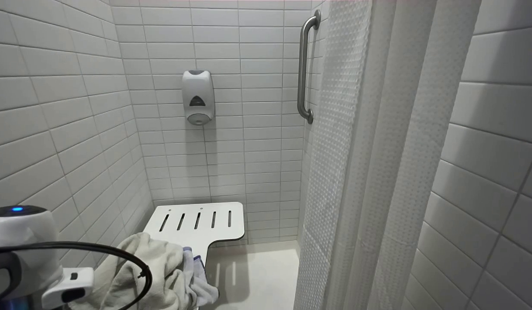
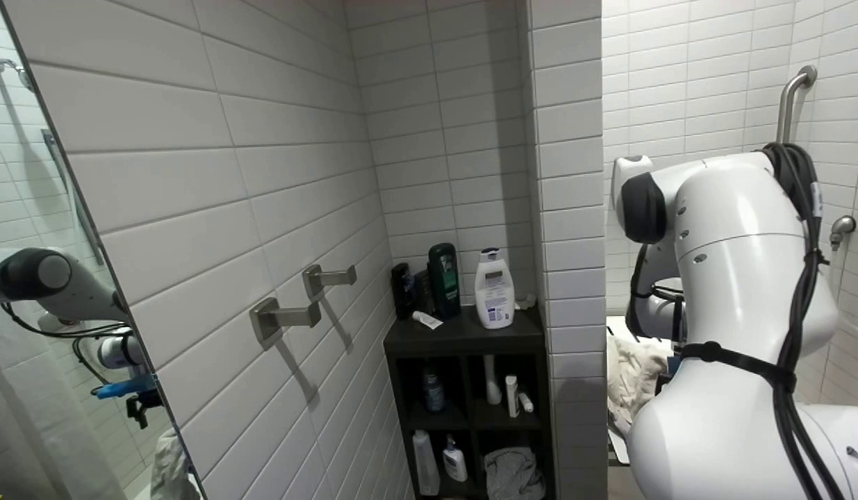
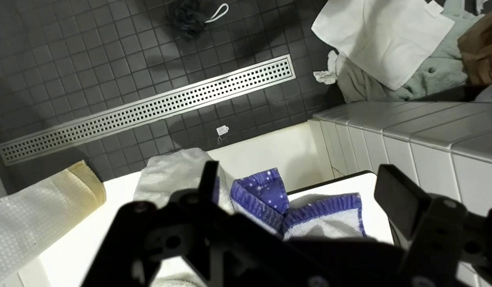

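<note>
Seen from above in the wrist view, a slotted drain grate (image 3: 150,109) is crossing dark floor tiles (image 3: 82,79), apart from a mesh bath pouf (image 3: 186,18), all showing to that camera alone. An exterior view is adding a black cube shelf (image 2: 463,344) bearing bottles (image 2: 495,298), and a mirror (image 2: 53,208) reflecting the white arm (image 2: 734,292); a soap dispenser (image 1: 199,88) is showing its face in an exterior view.

My gripper (image 3: 303,187) is hanging over the shower bench (image 3: 349,186), fingers (image 3: 401,201) standing spread wide, framing a purple-trimmed terry cloth (image 3: 325,209); neither is touching it. The cloth is lying bunched near the bench's rounded corner, beside a cream towel (image 1: 162,258). One folded purple corner is pointing toward the grate, another toward that rounded corner. In an exterior view, its long axis is running down along the bench's inner edge.
</note>
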Available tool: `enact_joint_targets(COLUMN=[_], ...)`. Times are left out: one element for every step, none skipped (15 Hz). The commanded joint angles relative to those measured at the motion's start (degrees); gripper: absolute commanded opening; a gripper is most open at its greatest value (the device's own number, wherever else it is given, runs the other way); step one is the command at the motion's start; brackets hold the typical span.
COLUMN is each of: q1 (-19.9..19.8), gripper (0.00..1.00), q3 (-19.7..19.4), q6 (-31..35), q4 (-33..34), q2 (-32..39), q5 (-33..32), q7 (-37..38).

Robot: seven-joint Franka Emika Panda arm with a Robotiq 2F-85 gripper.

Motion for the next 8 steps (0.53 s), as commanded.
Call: enact_joint_targets(q1=[1.5,1.6,1.7,1.7,1.6,1.5,1.1,0.9], gripper=[1.0,1.0,1.0,1.0,1.0,1.0,1.0,1.0], q3=[-0.1,-0.1,-0.1,0.0,0.1,0.2,0.5,0.8], q6=[2.7,2.6,2.8,3.1,3.0,3.4,3.8,4.3], q4=[3.8,4.8,5.5,6.3,7.1,7.7,8.2,8.8], q2=[5.1,6.2,7.2,8.2,9.1,10.0,10.8,11.6], q5=[-2.3,-2.8,-3.3,-3.6,-3.9,-4.1,-4.1,-4.1], q7=[0.3,0.4,0.3,0.2,0.0,-0.2,-0.8,-1.3])
